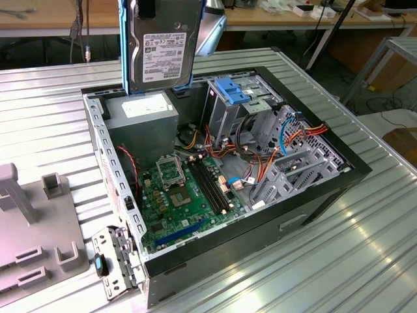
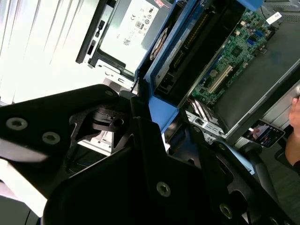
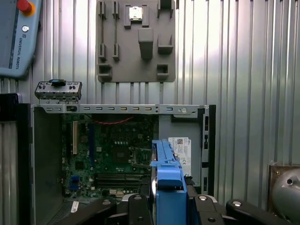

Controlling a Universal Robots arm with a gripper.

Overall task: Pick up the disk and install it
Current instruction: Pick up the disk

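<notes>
Hanging upright under the claw (image 3: pixel 168 202), apparently clamped tight, the disk (image 1: pixel 159 49) hovers above the open case (image 1: pixel 260 225).

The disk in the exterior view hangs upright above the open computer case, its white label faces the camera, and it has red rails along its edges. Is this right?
Not quite: the rails are blue, not red, as the exterior view shows. The rest stands: the disk hangs upright above the open computer case, its white label facing the camera.
</notes>
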